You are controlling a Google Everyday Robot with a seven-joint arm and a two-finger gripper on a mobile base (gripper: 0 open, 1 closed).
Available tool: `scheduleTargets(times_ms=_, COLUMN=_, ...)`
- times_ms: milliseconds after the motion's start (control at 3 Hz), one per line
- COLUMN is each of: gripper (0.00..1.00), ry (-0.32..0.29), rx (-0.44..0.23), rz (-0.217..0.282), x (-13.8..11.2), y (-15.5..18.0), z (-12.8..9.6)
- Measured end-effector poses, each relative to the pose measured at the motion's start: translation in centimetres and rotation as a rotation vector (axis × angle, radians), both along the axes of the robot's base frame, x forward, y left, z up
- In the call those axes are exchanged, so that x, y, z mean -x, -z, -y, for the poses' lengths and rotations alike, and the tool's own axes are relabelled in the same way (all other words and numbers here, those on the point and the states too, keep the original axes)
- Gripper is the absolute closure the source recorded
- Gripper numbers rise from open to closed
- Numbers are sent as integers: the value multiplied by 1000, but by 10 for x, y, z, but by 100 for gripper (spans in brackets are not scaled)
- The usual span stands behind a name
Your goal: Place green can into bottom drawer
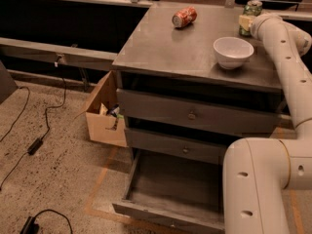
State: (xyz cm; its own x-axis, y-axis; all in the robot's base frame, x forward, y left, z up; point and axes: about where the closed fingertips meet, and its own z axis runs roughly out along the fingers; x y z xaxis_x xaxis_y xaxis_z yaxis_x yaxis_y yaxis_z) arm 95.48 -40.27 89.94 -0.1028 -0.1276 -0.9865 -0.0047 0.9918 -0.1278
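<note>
1. The green can (253, 8) stands upright at the far back right corner of the grey surface (175, 48).
2. The claw (245, 23) is right at the can, about halfway up its right side, at the end of the white arm (285, 67). You cannot tell from here if the claw is spread or pinching the can.
3. The step in hand looks like getting hold of the can. Put the claw around the middle of the can, not its edge, and squeeze gently so it does not slip or tip.
4. Lift it straight up before you move it sideways.
5. The white bowl (233, 51) sits near the arm, between the can and the front edge. Go high over it so you do not knock it.
6. The red can (184, 17) lies on its side farther left, well apart. Leave it alone.
7. The bottom drawer (165, 213) is pulled out, with a bare grey floor. The arm's big elbow hides its right side, so aim for the left part.
8. The top drawer (195, 113) and middle drawer (175, 147) are shut.
9. A cardboard box (100, 123) and black cables (34, 145) lie on the floor to the left, out of your way
</note>
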Motion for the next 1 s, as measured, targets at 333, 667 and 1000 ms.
scheduleTargets(times_ms=333, gripper=100, ry=-58, rx=6, rz=-48, x=26, y=-29, z=1)
scheduleTargets(times_ms=667, gripper=100, ry=-147, rx=3, rz=-108, x=65, y=-55, z=4)
scheduleTargets(times_ms=1000, gripper=100, ry=-244, rx=-16, rz=-173, x=105, y=-66, z=3)
